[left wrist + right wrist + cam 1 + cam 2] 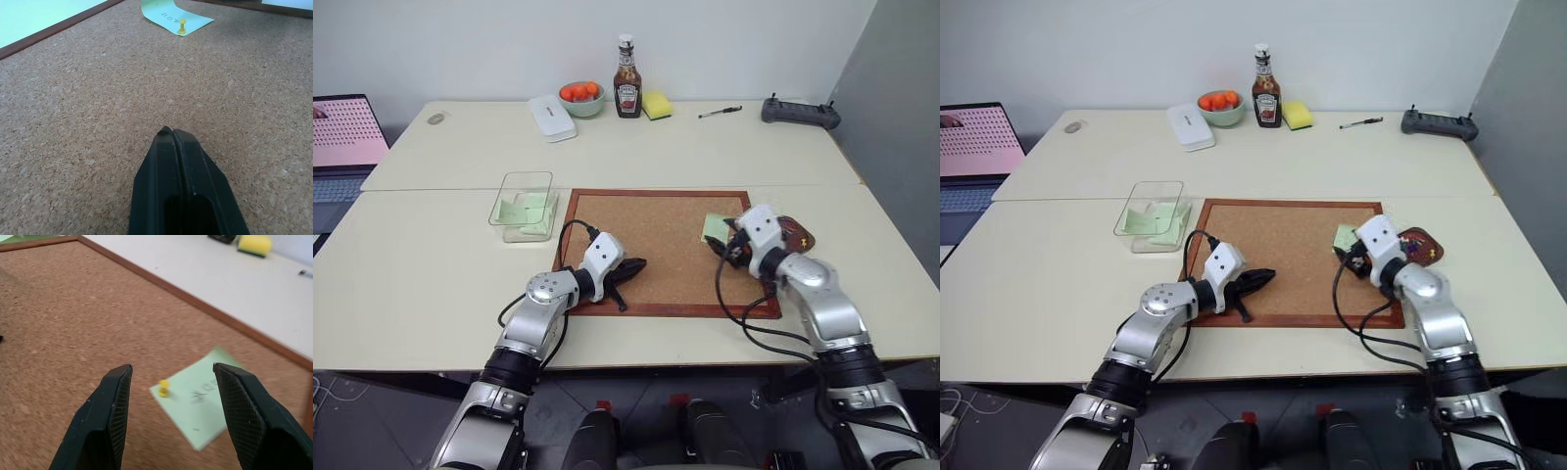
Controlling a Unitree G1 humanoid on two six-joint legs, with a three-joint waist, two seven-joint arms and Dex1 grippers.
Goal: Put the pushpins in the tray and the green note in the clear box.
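A pale bench [705,157] holds a cork board [656,245] with a reddish-brown frame. Along the far edge, from left: a flat white case [551,118], a pale green bowl of oranges [581,97], a ketchup bottle [626,78], a yellow sponge [657,105], a pen [720,112] and a dark controller [800,113]. A laptop [342,147] sits at far left.

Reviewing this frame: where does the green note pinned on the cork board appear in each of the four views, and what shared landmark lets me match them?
Left eye view: green note at the cork board's right edge, beside the right gripper.
Right eye view, same spot.
Left wrist view, far across the cork.
Right wrist view, between the open fingers.
Shared landmark: the yellow pushpin stuck in the note.
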